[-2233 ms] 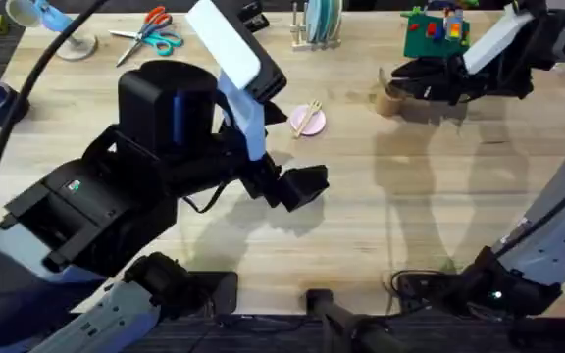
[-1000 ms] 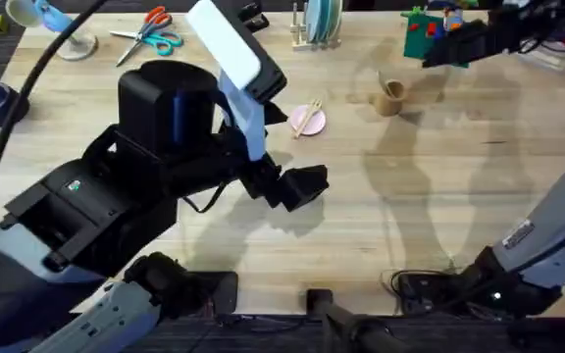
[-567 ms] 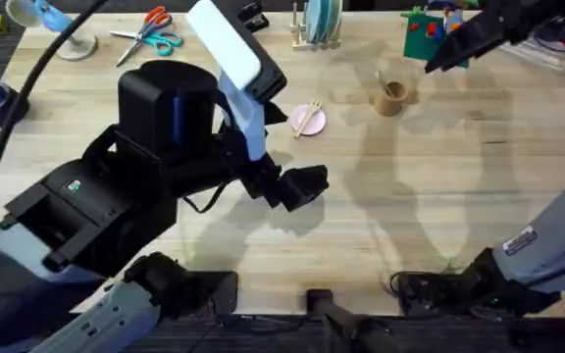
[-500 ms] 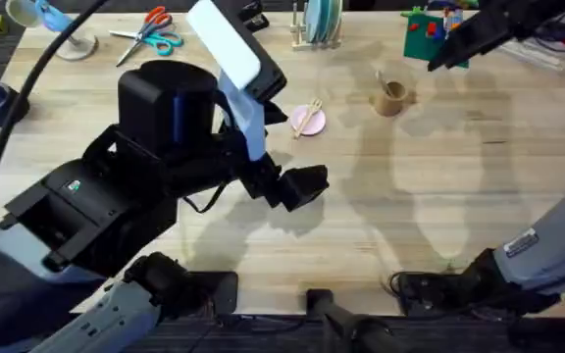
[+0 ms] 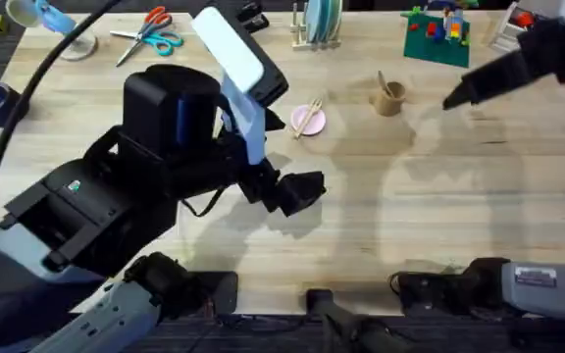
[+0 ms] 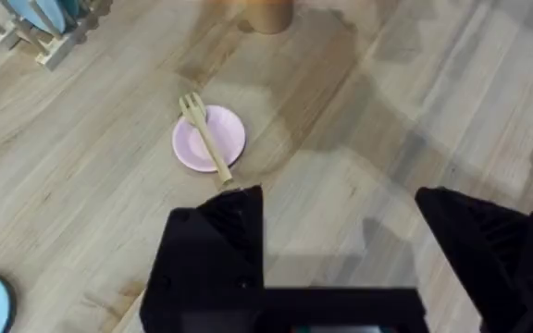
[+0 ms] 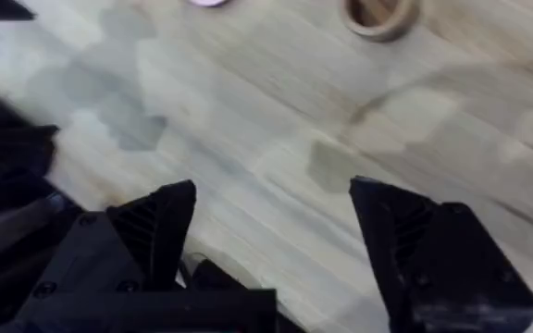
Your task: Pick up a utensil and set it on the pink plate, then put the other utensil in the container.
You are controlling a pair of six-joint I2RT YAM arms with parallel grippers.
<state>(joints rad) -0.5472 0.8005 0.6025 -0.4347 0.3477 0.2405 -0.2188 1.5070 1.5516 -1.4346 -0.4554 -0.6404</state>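
**Fork on plate, spoon in cup, both fingers empty**

Fork (image 6: 205, 137) lies across the pink plate (image 6: 228, 139), tines past the rim, handle end overhanging toward the left gripper (image 6: 340, 208). Left fingers (image 6: 229, 222) wide apart, holding nothing, plate just ahead of them. Spoon (image 5: 383, 82) stands tilted in the tan container (image 5: 389, 98). Right gripper (image 7: 271, 208) is spread wide, empty, above bare bench (image 7: 248, 120); container (image 7: 379, 17) well ahead of its fingers (image 7: 160, 217).

black arm links, white and pale-blue covers, black cable, black ribbed fingers (image 7: 155, 231).
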